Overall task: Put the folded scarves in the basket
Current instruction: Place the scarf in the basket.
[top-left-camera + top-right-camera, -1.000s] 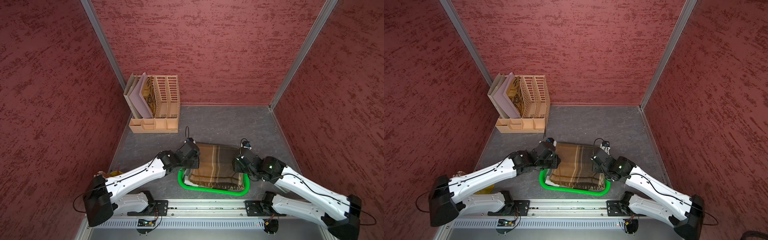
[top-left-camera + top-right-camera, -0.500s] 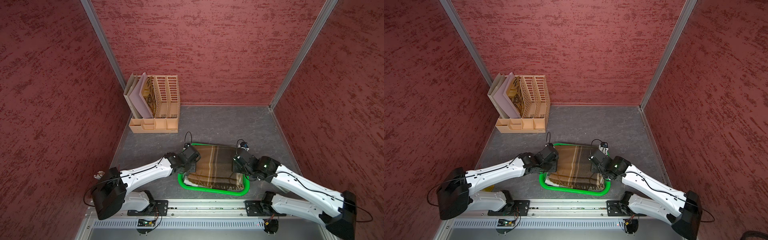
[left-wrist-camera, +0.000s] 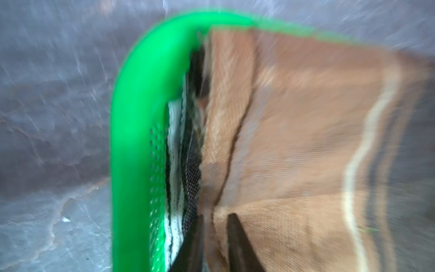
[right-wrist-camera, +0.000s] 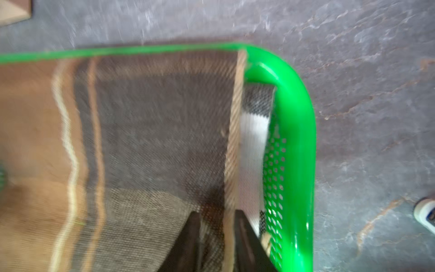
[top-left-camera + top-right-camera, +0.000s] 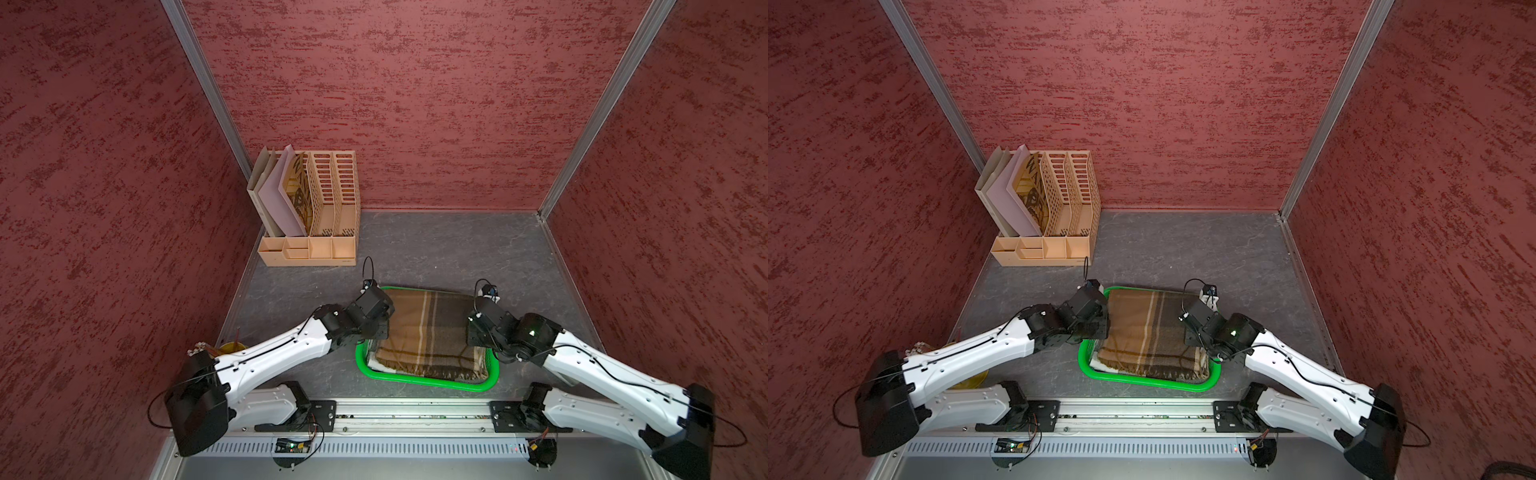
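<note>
The folded scarf (image 5: 424, 332) lies inside the green basket (image 5: 360, 360), which sits on the counter (image 5: 436, 249) by the middle of its near edge; the left tool (image 3: 215, 217) stands narrow with a fold of the scarf's left edge between its jaws; the right tool (image 4: 217, 214) stands narrow astride the right edge; whether either pinches the cloth I cannot tell; a tan file organiser (image 5: 316, 216) stands in the far left corner
</note>
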Robot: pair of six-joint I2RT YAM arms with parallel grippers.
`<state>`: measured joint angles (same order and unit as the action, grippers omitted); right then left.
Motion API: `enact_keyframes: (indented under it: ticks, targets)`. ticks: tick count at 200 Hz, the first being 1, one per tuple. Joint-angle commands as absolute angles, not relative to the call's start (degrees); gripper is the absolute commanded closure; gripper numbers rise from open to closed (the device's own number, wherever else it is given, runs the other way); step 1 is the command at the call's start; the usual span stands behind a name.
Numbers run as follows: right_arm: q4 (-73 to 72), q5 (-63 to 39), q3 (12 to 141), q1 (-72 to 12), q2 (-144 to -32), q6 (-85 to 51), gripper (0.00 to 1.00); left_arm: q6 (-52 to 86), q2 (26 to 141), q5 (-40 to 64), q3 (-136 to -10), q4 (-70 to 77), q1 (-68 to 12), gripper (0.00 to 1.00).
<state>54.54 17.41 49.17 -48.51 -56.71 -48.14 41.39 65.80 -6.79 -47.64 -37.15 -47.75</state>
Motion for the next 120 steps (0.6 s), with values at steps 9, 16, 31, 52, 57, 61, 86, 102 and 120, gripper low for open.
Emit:
enact_keyframes:
  ticks: [9, 16, 31, 52, 57, 61, 86, 102, 120]
  targets:
    - [54.1, 19.8, 59.7, -37.0, -56.7, -38.4, 0.27, 41.4, 57.1, 4.3, -50.4, -34.3, -31.8, 0.33]
    - [53.3, 19.2, 61.4, -32.7, -56.8, -36.4, 0.11, 40.5, 56.2, 6.4, -51.3, -34.4, -27.3, 0.00]
    - [49.9, 17.0, 63.6, -22.9, -57.1, -32.7, 0.02, 38.7, 56.5, 10.9, -53.1, -33.7, -17.2, 0.00]
    - [41.3, 15.2, 63.6, -13.4, -58.2, -26.9, 0.02, 35.4, 60.0, 14.3, -53.6, -29.7, -9.2, 0.00]
    - [38.6, 16.5, 62.9, -12.9, -57.8, -25.3, 0.01, 33.9, 60.9, 13.5, -53.9, -29.0, -8.4, 0.00]
    - [36.4, 17.8, 62.0, -12.9, -57.4, -23.7, 0.02, 32.9, 61.5, 12.3, -53.9, -28.7, -8.0, 0.00]
    - [18.7, 28.3, 51.9, -12.9, -51.1, -18.6, 0.01, 31.1, 63.1, -7.4, -52.7, -27.3, -8.7, 0.00]
    - [-2.4, 31.2, 38.7, -12.9, -46.7, -11.3, 0.01, 27.3, 60.1, -17.1, -44.0, -15.4, -9.8, 0.00]
    - [-24.6, 31.0, 25.1, -12.8, -46.7, -4.0, 0.02, 17.5, 56.1, -21.4, -31.6, 3.2, -10.1, 0.00]
